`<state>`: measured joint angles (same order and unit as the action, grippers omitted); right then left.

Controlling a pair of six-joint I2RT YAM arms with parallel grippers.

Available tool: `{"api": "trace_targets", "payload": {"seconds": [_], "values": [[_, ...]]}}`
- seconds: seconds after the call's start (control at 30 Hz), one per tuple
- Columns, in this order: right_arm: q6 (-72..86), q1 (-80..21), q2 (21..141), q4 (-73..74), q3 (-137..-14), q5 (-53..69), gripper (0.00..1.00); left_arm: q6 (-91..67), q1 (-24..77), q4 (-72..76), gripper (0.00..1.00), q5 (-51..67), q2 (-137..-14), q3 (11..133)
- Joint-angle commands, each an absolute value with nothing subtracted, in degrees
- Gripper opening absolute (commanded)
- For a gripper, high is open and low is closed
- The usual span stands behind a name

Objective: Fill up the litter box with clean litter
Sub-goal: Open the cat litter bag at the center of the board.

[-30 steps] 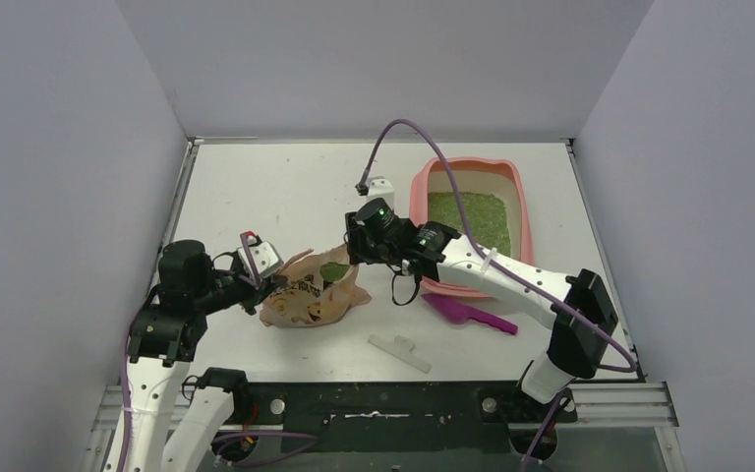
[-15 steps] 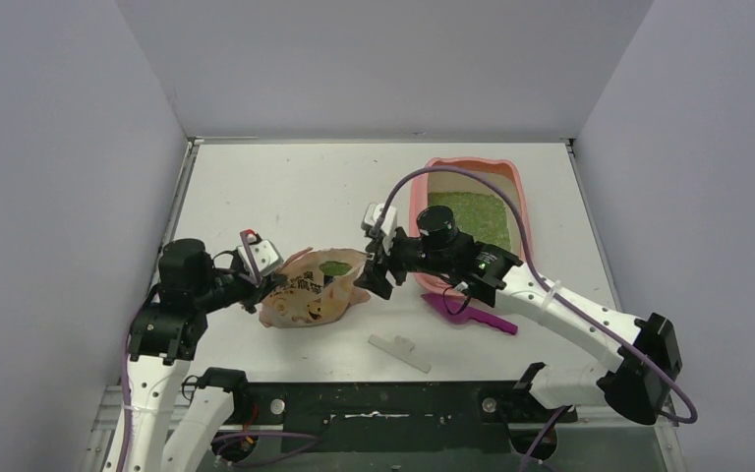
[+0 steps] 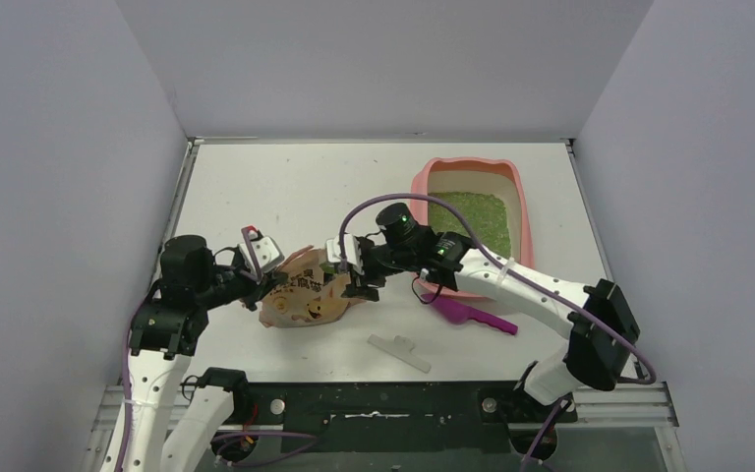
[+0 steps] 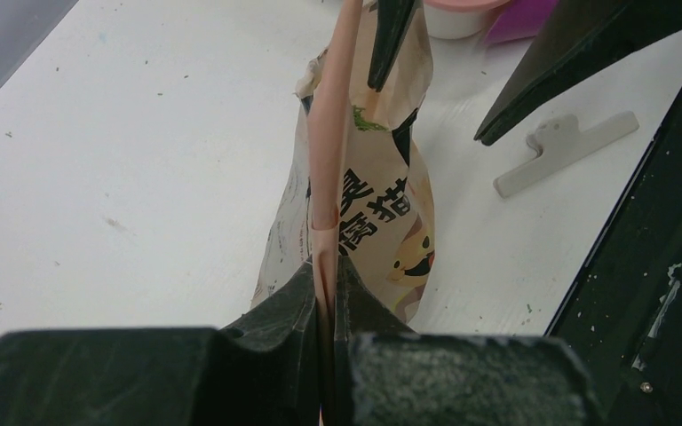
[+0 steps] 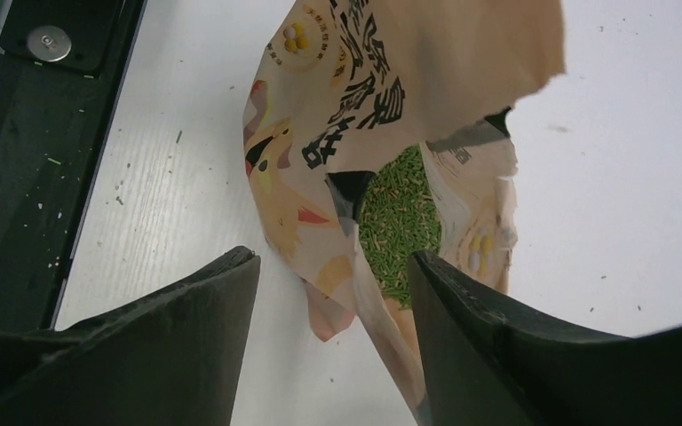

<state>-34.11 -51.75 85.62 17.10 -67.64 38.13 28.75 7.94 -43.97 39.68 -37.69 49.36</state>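
Left gripper (image 4: 328, 266) clamps the rim of the printed litter bag (image 4: 391, 204) as the right gripper (image 5: 333, 262), jaws spread wide, straddles its open mouth, green litter (image 5: 400, 217) inside.

Wht table (image 3: 256, 187) w/ plain grey walls (image 3: 59, 147)

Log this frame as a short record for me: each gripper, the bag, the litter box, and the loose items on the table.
left gripper: shut on the edge of the bag
right gripper: open, jaws either side of the bag's mouth
litter box: far right of the table, litter covering part of its floor
bag: lying left of the litter box, mouth open, green granules visible inside
loose items: magenta scoop on the near side of the box; white clip nearer the arm bases
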Motion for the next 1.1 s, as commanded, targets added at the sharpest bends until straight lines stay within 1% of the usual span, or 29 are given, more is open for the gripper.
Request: {"api": "trace_targets", "payload": {"seconds": [0.0,0.03,0.13,0.17,0.23,0.33,0.37,0.57,0.7,0.77,0.8,0.83,0.87,1.07], "values": [[-38.87,-52.83,88.20,16.89,-71.89,39.00,0.62,28.82,8.52,-41.79,0.00,42.28,-37.57,52.91],[-38.85,-52.82,89.12,17.24,-72.50,39.03,0.62,28.89,8.52,-41.83,0.00,42.20,-37.59,52.91],[-39.00,-52.82,92.09,20.89,-75.41,41.40,0.51,29.08,8.53,-41.88,0.00,42.21,-37.65,53.00],[-38.95,-52.82,92.60,23.31,-76.44,42.46,0.44,29.18,8.58,-41.84,0.00,42.07,-37.74,53.00],[-38.03,-52.45,92.85,25.95,-77.55,44.10,0.26,29.54,8.59,-41.99,0.00,41.86,-37.92,53.21],[-36.86,-51.62,91.40,30.21,-77.91,45.85,0.06,30.26,8.56,-41.78,0.00,41.88,-38.41,53.47],[-36.48,-51.20,90.56,31.48,-78.03,46.88,0.01,30.50,8.61,-41.59,0.00,42.03,-38.74,53.52],[-29.16,-50.45,86.98,33.00,-77.24,48.24,0.00,31.24,8.70,-38.68,0.00,45.40,-42.72,54.49],[-23.54,-50.45,89.69,36.67,-80.54,54.67,0.00,31.61,8.82,-37.37,0.00,45.13,-44.20,54.91],[-19.79,-50.55,90.84,38.65,-82.18,54.52,0.00,31.68,8.88,-37.47,0.00,44.77,-44.28,55.09],[-17.92,-50.66,90.69,38.54,-82.52,53.40,0.04,31.72,8.88,-37.57,0.00,44.74,-44.20,55.18],[-16.12,-50.62,90.26,38.13,-82.60,51.25,0.10,31.67,8.92,-37.61,0.00,44.81,-44.05,55.19],[-14.02,-50.57,89.35,37.19,-82.65,48.14,0.20,31.52,8.96,-37.62,0.00,44.94,-43.86,55.12],[-2.81,-47.49,79.33,28.82,-79.75,31.50,0.63,31.21,9.31,-38.63,0.00,45.44,-42.96,54.69]]}}
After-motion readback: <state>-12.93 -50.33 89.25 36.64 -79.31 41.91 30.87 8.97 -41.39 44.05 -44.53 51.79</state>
